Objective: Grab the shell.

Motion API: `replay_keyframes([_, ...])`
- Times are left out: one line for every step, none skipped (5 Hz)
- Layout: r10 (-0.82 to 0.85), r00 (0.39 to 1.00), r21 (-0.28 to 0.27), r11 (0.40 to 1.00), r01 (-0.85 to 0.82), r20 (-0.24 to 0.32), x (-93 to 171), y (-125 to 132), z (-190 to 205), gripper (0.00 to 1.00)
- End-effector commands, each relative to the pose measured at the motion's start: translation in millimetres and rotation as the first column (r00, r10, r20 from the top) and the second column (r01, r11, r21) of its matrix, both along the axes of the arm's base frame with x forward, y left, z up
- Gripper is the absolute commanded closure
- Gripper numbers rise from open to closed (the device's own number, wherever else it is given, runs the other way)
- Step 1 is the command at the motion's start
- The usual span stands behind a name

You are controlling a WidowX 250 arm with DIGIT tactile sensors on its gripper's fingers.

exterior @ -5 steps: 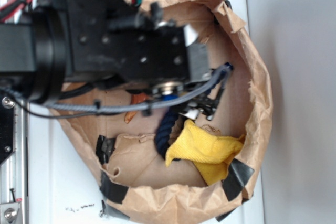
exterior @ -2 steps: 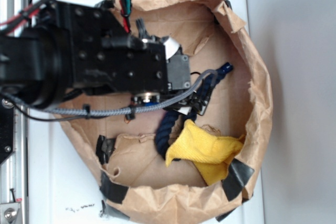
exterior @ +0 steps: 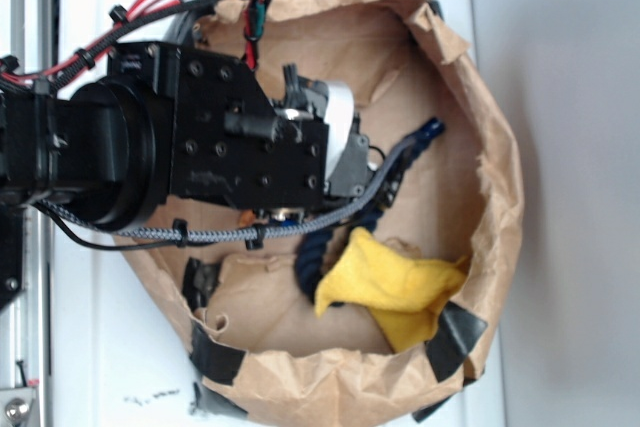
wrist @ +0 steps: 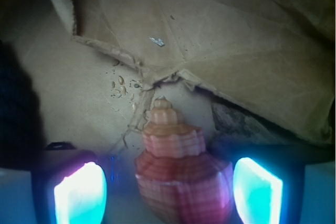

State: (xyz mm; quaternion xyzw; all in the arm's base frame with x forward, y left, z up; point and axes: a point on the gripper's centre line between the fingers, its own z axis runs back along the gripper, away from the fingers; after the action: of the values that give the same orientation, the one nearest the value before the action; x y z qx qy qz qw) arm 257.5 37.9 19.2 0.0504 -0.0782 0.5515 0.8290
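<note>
End effector (wrist: 168, 187) fingers are spread apart with the shell (wrist: 181, 174) sitting right between them, not touching either pad, spire pointing away. It's lying on the brown paper bag (wrist: 226, 40), yellow cloth (exterior: 395, 287) nearby.

A robot lab test setup: a black robot arm (exterior: 200, 147) with exposed red wires (exterior: 150, 7) works over a taped brown paper bin (exterior: 500, 207) on a plain white table (exterior: 110, 347).
</note>
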Motion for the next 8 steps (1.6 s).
replay_keyframes([0.023,1.0,-0.037,0.999,-0.022,0.011,-3,9,10,0.78])
replay_keyframes([0.023,0.999,-0.044,0.999,-0.022,0.024,-4,10,12,1.0])
replay_keyframes([0.013,0.999,-0.044,0.999,-0.012,0.041,-4,10,12,1.0])
replay_keyframes([0.016,0.999,-0.036,0.999,-0.014,0.046,-3,10,11,1.0])
replay_keyframes([-0.018,0.999,-0.069,0.997,0.021,0.049,-2,10,24,1.0])
replay_keyframes([-0.075,0.996,-0.149,0.986,0.08,0.038,-1,10,73,1.0])
replay_keyframes([-0.086,0.996,-0.181,0.979,0.091,0.033,0,10,111,1.0])
replay_keyframes([-0.11,0.993,-0.164,0.98,0.114,0.036,-3,8,135,1.0])
